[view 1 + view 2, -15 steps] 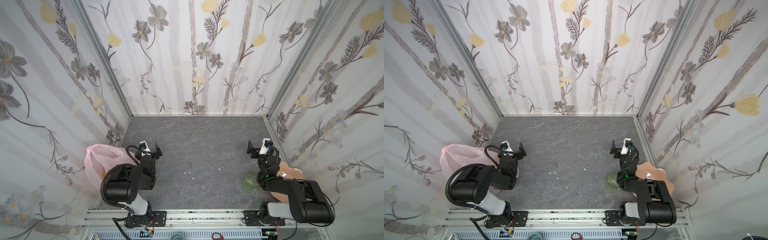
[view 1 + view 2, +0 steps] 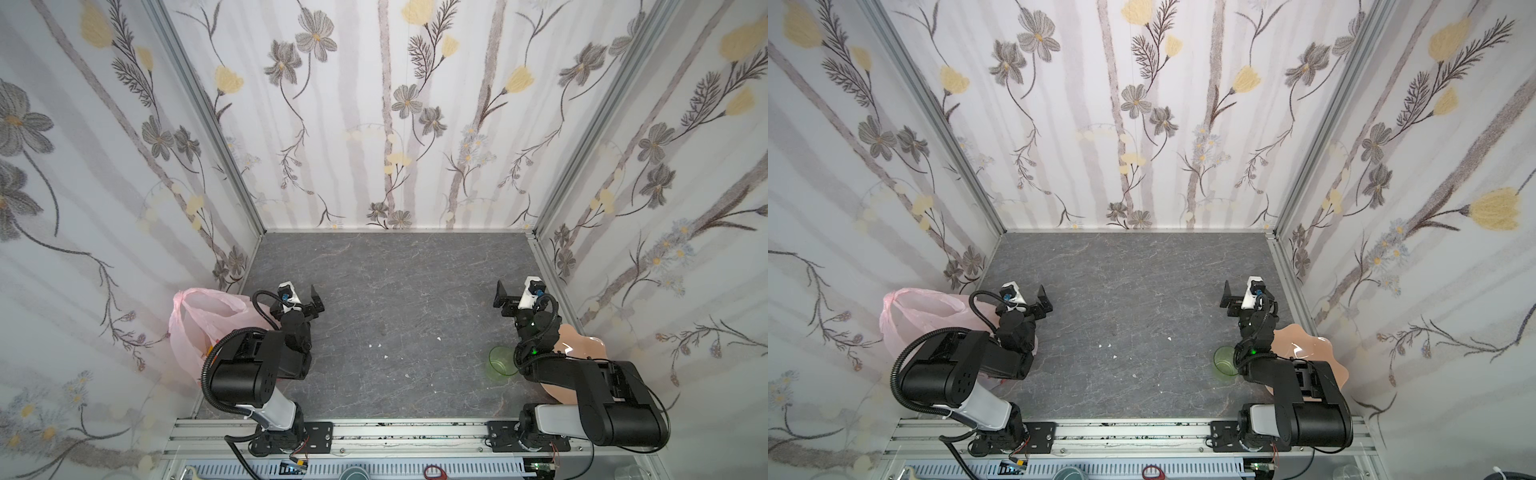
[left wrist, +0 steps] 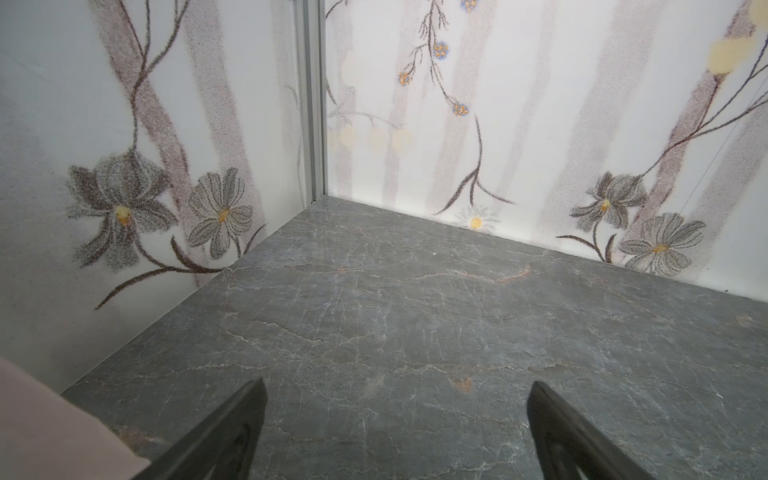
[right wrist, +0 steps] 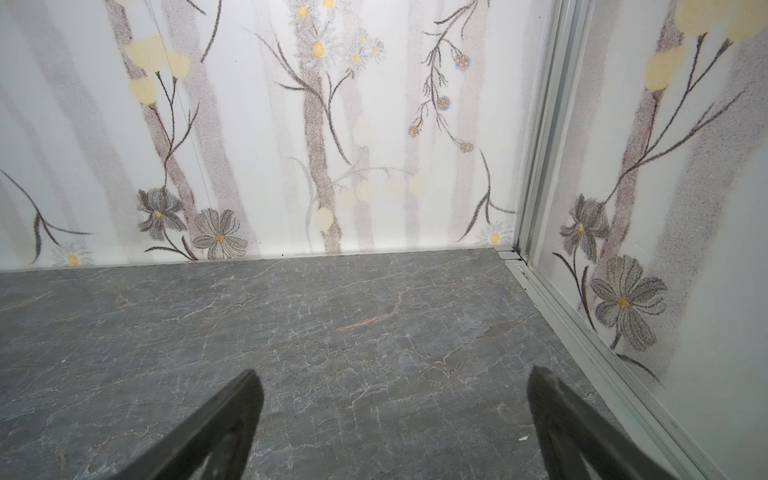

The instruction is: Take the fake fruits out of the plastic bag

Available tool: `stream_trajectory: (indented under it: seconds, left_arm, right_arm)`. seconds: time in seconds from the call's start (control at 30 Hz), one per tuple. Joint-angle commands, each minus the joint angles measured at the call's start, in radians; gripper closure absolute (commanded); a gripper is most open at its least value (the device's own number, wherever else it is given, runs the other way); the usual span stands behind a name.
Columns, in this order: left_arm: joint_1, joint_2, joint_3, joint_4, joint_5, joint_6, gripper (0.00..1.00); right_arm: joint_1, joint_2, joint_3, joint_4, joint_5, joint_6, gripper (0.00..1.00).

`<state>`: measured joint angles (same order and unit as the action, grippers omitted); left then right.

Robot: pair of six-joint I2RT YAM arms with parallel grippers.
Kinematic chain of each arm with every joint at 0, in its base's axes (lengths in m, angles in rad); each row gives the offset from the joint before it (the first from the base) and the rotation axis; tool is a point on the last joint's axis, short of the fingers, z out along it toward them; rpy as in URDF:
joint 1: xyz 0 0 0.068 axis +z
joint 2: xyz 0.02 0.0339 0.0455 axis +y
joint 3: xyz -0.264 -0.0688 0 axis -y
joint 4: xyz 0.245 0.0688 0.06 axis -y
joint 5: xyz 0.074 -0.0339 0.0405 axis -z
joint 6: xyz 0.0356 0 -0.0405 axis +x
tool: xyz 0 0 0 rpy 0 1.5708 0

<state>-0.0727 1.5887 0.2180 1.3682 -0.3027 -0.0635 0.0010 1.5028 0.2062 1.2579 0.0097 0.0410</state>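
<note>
**A:** At the left edge of the table (image 2: pixel 415 299), hard against the wall, is that the plastic bag (image 2: pixel 193 328)?

**B:** Yes. It slumps beside my left arm, its near part hidden under my elbow, handles toward the far wall. The plate (image 2: pixel 582 345) and the cup (image 2: pixel 500 361) sit well apart from it, by my right arm.

**A:** And your fingers?

**B:** My left gripper (image 3: pixel 397 386) and my right gripper (image 4: pixel 392 374) are both spread wide over bare table, holding nothing.

**A:** The fake fruits?

**B:** Inside the bag, I judge; I cannot make them out.

**A:** How to begin well?

**B:** I'd turn my left gripper to a handle, pinch a gathered fold and lift, so the mouth gapes. Then my right reaches across and in. Thin film slips, so I'd close slowly.
</note>
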Motion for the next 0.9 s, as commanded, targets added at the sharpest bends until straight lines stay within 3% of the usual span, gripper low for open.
stream_trajectory:
  seconds: [0.0,0.7,0.87]
  left_arm:
    - [0.0,0.001,0.004,0.01,-0.008,-0.008,0.0]
    - [0.002,0.001,0.006,0.011,-0.003,-0.009,0.0]
    - [-0.055,-0.085,-0.002,-0.023,-0.059,0.052,0.0]
  right_arm:
    - [0.001,0.004,0.006,0.025,-0.002,-0.009,0.0]
    - [0.001,0.002,0.006,0.023,-0.004,-0.007,0.0]
    - [0.002,-0.062,0.036,-0.08,-0.106,-0.05,0.0]
